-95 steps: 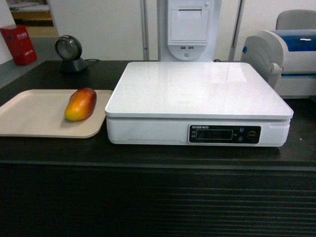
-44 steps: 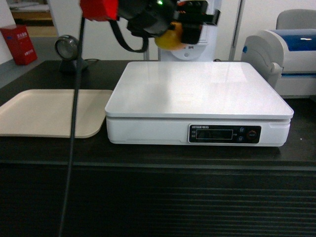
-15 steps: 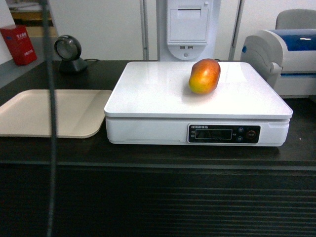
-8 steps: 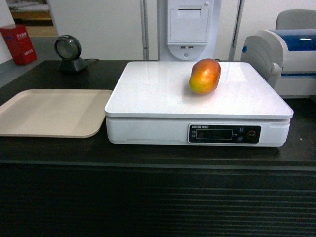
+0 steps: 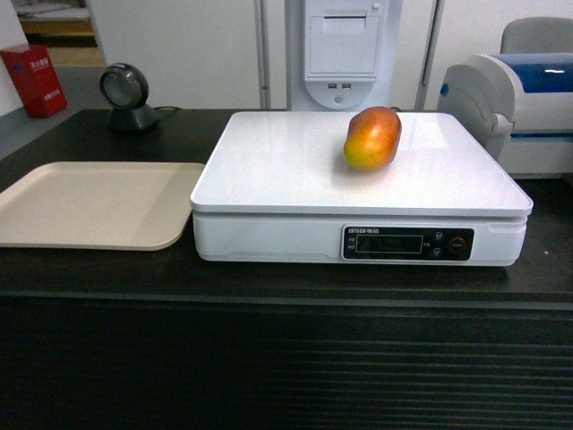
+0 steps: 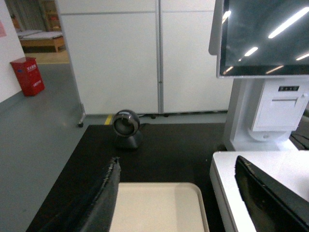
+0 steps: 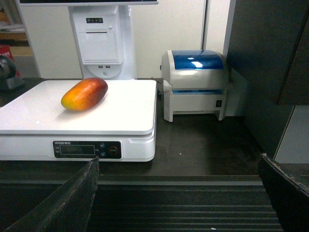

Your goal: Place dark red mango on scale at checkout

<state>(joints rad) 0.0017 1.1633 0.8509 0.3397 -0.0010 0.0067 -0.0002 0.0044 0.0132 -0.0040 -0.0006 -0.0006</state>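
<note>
- Mango point(image 5: 372, 138) lay on the scale point(image 5: 358, 170), upper centre of the head view.
- Left gripper point(image 6: 176, 203) and right gripper point(image 7: 178, 198) were spread wide, holding nothing.

mango point(image 5: 372, 138) on scale point(image 5: 358, 193), tray point(image 5: 89, 206) to its left

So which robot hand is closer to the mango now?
Hard to call; probably the right gripper, open in front of the scale, facing the mango. The left gripper, also open, is held up in front of the tray beside it.
</note>
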